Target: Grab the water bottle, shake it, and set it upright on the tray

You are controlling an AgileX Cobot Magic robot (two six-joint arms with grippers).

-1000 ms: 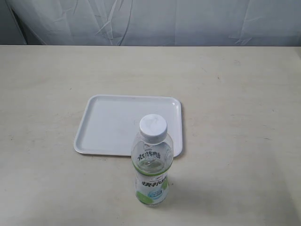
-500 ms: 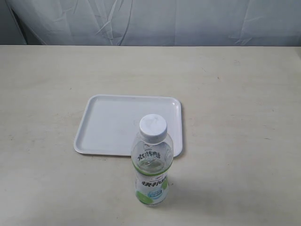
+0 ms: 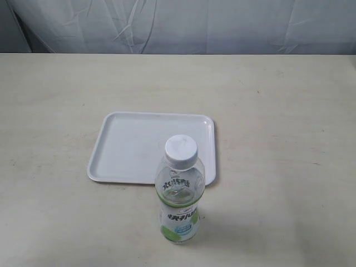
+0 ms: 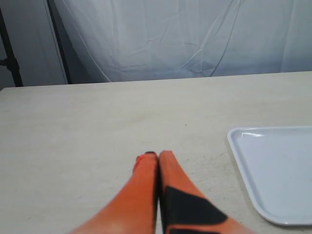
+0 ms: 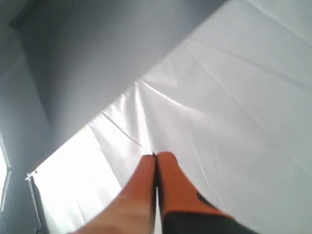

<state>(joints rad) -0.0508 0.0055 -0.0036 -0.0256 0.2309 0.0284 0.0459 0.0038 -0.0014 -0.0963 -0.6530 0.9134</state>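
Observation:
The water bottle (image 3: 179, 192), clear with a white cap and a white-and-green label, stands upright on the table just in front of the tray's near right corner. The flat white tray (image 3: 119, 172) lies behind it with nothing on it; its corner also shows in the left wrist view (image 4: 243, 156). My left gripper (image 4: 157, 155) is shut with orange fingers pressed together, well above bare tabletop beside the tray. My right gripper (image 5: 156, 156) is shut too and points up at the white backdrop. Neither gripper appears in the exterior view.
A beige table (image 3: 278, 111) spreads around the tray and bottle. A wrinkled white curtain (image 3: 183, 25) hangs behind the table's far edge. A dark stand pole (image 4: 9, 53) shows at one side in the left wrist view.

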